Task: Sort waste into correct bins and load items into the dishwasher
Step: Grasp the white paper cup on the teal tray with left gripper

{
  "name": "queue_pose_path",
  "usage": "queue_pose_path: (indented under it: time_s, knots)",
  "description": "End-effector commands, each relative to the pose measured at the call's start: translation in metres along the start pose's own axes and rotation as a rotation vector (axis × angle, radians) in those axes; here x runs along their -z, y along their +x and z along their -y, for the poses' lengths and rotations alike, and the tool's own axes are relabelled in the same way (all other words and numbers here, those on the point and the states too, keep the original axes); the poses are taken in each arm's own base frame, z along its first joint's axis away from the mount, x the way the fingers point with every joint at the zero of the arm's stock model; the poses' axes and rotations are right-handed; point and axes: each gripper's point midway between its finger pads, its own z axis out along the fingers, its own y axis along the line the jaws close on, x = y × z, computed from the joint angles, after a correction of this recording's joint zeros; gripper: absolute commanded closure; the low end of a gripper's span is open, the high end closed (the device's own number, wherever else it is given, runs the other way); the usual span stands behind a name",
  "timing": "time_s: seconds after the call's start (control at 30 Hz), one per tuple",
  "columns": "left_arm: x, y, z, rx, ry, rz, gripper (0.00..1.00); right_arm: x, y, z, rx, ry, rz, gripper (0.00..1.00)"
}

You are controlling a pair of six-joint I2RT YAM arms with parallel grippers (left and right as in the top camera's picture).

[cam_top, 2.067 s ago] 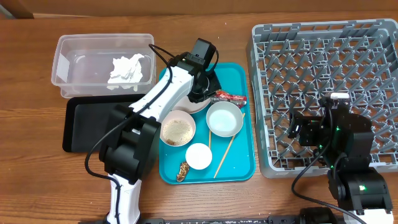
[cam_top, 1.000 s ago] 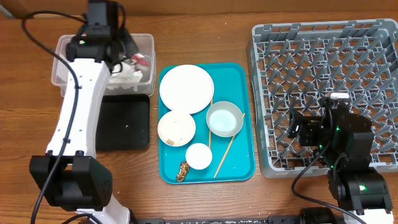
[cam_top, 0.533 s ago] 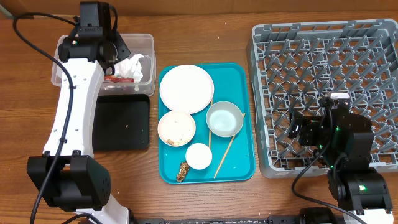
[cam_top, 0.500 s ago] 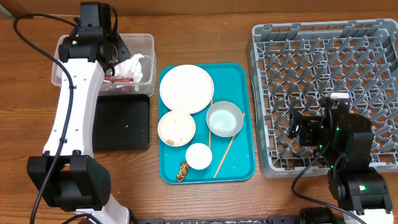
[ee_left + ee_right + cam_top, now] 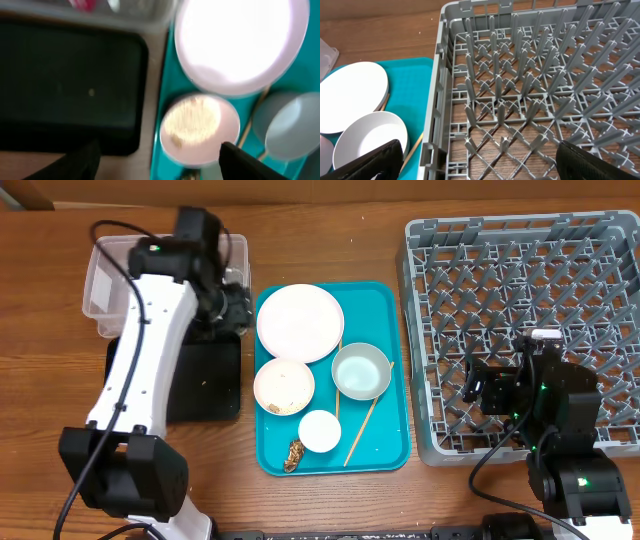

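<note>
My left gripper hangs open and empty over the gap between the clear tub and the teal tray. In the blurred left wrist view its fingers stand wide apart above the cream bowl, which holds rice grains. A red bit of the wrapper shows in the tub. The black tray lies below the tub. On the teal tray are the white plate, cream bowl, blue bowl, cup, brown scrap and chopsticks. My right gripper is open over the dishwasher rack.
The left arm's white links cross the tub and the black tray and hide most of the tub's contents from above. The grey rack fills the right side, with the right arm's base at its near edge. Wooden table lies around everything.
My left gripper has opened and let the wrapper fall into the clear tub, then swung right and toward the teal tray. The right arm has not moved.
</note>
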Motion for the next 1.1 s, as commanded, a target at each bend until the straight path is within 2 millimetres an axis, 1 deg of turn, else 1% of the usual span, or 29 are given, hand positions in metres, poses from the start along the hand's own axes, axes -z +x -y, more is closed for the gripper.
queue_pose_path:
  time_s: [0.0,0.07,0.2,0.23,0.3,0.33,0.43,0.53,0.63,0.73,0.77,0.8,0.87,0.97,1.07]
  knots:
    - [-0.002,0.032,0.016,-0.134,0.001,-0.116,0.21,0.006,-0.012,-0.002,0.003,-0.006,0.034,0.0]
    - [0.0,0.049,0.017,-0.153,-0.017,-0.174,0.2,0.006,-0.012,-0.002,0.003,-0.006,0.034,0.0]
    - [0.005,0.074,0.017,-0.196,-0.052,-0.263,0.2,0.006,-0.012,-0.002,0.003,-0.006,0.034,0.0]
    - [0.008,0.084,0.016,-0.218,-0.083,-0.29,0.21,0.006,-0.012,-0.002,0.003,-0.006,0.034,0.0]
    - [0.012,0.093,0.014,-0.244,-0.121,-0.311,0.21,0.006,-0.012,-0.002,0.003,-0.006,0.034,0.0]
    - [0.013,0.096,0.016,-0.258,-0.119,-0.308,0.21,0.006,-0.012,-0.002,0.003,-0.006,0.034,0.0]
    - [0.024,0.108,0.023,-0.299,-0.108,-0.281,0.21,0.006,-0.012,-0.002,0.003,-0.006,0.034,0.0]
    - [0.038,0.12,0.023,-0.322,-0.107,-0.232,0.21,0.006,-0.012,-0.002,0.003,-0.007,0.033,0.0]
    - [0.053,0.127,0.016,-0.32,-0.134,-0.127,0.21,0.006,-0.012,-0.002,0.003,-0.007,0.033,0.0]
    - [0.062,0.131,0.022,-0.354,-0.077,-0.006,0.2,0.006,-0.012,-0.002,0.003,-0.007,0.033,0.0]
    - [0.064,0.132,0.025,-0.362,-0.053,0.036,0.18,0.006,-0.012,-0.002,0.003,-0.007,0.033,0.0]
    - [0.064,0.132,0.027,-0.369,-0.03,0.078,0.15,0.006,-0.012,-0.002,0.003,-0.007,0.033,0.0]
    - [0.062,0.13,0.031,-0.369,0.01,0.149,0.01,0.006,-0.012,-0.002,0.003,-0.007,0.033,0.0]
    - [0.046,0.125,0.038,-0.371,0.056,0.213,0.0,0.006,-0.012,-0.002,0.003,-0.007,0.033,0.0]
    - [0.018,0.124,0.049,-0.422,0.096,0.2,0.01,0.006,-0.012,-0.002,0.003,-0.007,0.033,0.0]
